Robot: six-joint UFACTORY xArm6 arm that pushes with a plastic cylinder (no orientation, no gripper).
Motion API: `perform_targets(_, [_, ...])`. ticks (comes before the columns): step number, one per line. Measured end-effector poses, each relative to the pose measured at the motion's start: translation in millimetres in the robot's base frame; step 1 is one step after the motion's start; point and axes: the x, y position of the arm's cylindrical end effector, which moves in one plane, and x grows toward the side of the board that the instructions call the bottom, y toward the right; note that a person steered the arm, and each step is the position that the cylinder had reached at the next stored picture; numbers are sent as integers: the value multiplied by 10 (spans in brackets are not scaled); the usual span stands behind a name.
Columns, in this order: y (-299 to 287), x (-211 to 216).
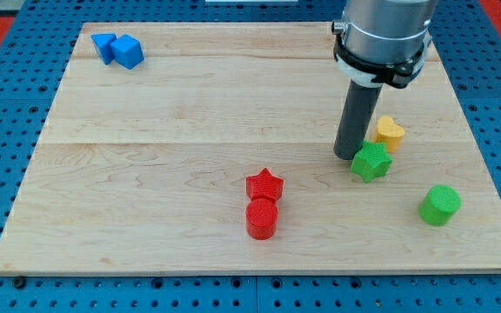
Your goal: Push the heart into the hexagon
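Observation:
The yellow heart (390,131) lies at the view's right, just right of my rod. The yellow hexagon does not show; the arm's body covers the spot at the view's top right where it stood. My tip (349,156) rests on the wooden board (146,174), left of and below the heart. It touches the left side of a green star (371,162), which lies just below the heart.
A red star (264,184) and a red cylinder (261,218) sit together at the bottom middle. A green cylinder (440,205) is at the bottom right. Two blue blocks (103,45) (128,51) sit at the top left.

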Motion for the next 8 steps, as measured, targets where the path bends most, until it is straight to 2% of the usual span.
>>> perform_targets(2, [428, 486])
perform_targets(3, [287, 330])
perform_targets(6, [808, -547])
perform_targets(8, [794, -692])
